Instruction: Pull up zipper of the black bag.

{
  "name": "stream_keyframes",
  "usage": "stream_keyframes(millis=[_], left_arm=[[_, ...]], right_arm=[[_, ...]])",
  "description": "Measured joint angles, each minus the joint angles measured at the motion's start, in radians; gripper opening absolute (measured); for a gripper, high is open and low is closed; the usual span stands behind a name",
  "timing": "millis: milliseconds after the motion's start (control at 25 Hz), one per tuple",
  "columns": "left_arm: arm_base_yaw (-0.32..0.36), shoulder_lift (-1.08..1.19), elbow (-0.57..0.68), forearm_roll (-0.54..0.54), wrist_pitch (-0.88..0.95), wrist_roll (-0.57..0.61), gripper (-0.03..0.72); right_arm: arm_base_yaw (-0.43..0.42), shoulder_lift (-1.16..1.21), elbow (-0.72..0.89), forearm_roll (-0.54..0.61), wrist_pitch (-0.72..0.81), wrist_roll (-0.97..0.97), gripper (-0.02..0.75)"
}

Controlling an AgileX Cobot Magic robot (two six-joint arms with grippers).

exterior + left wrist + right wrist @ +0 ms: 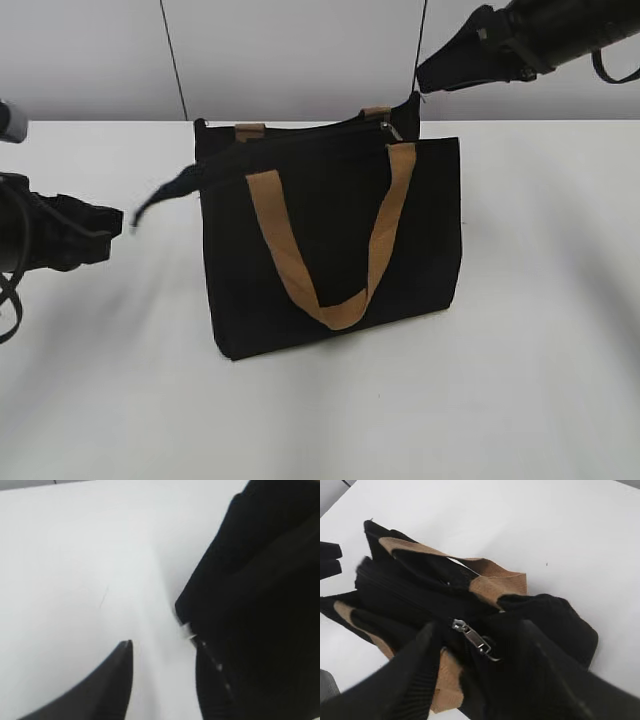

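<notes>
The black bag (pixel 330 230) stands upright mid-table, with a tan strap handle (pixel 330 300) hanging down its front. The zipper's silvery pull tab (pixel 390 129) sits at the right end of the top edge. A black fabric tail (pixel 165 192) sticks out from the bag's top left corner. My left gripper (pixel 118 222) is open just beyond that tail's tip; in the left wrist view (pixel 164 647) white table shows between its fingers, with the bag (pixel 260 570) to the right. My right gripper (pixel 425 78) hovers open above the bag's right end; in the right wrist view (pixel 479 629) its fingers straddle the pull tab (pixel 476 640).
The white table (pixel 540 350) spreads around the bag, with a pale wall behind it. A thin dark cable (pixel 175 60) hangs down the wall at the back left. The second tan handle (pixel 492 582) lies over the bag's far side.
</notes>
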Motion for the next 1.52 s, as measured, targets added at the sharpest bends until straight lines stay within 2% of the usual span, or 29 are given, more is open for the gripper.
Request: stream_keyframes(millis=[80,160,280,440,560,760,960,1160,1520], left_arm=[[0.0,-0.016,-0.03,-0.045,0.085,-0.001,0.34],[0.001,-0.031,-0.068,-0.078,0.176,-0.001,0.372],[0.001,-0.042,-0.119,-0.14,0.296,-0.001,0.385],[0.001,-0.061,-0.133,-0.197,0.417,-0.001,0.391],[0.001,-0.095,-0.135,-0.211,0.509,-0.001,0.391],[0.001,-0.217,-0.135,-0.211,0.652,-0.001,0.391],[0.001,-0.391,-0.136,-0.211,0.757,-0.002,0.391],[0.001,-0.587,-0.137,-0.211,0.887,-0.002,0.391],[0.001,-0.831,-0.137,-0.211,1.145,-0.002,0.391]], right_arm=[[0.0,-0.022,0.0,-0.012,0.006,0.002,0.405],[-0.001,-0.043,0.0,-0.026,0.011,0.006,0.421],[0.01,-0.07,0.0,-0.075,0.014,0.039,0.427],[0.062,-0.089,0.0,-0.208,0.014,0.123,0.432],[0.109,-0.108,0.0,-0.308,0.014,0.195,0.431],[0.14,-0.17,0.002,-0.437,0.018,0.3,0.431],[0.141,-0.296,0.09,-0.469,0.018,0.323,0.432],[0.141,-0.442,0.265,-0.489,0.009,0.341,0.432],[0.142,-0.843,0.495,-0.5,0.006,0.425,0.432]])
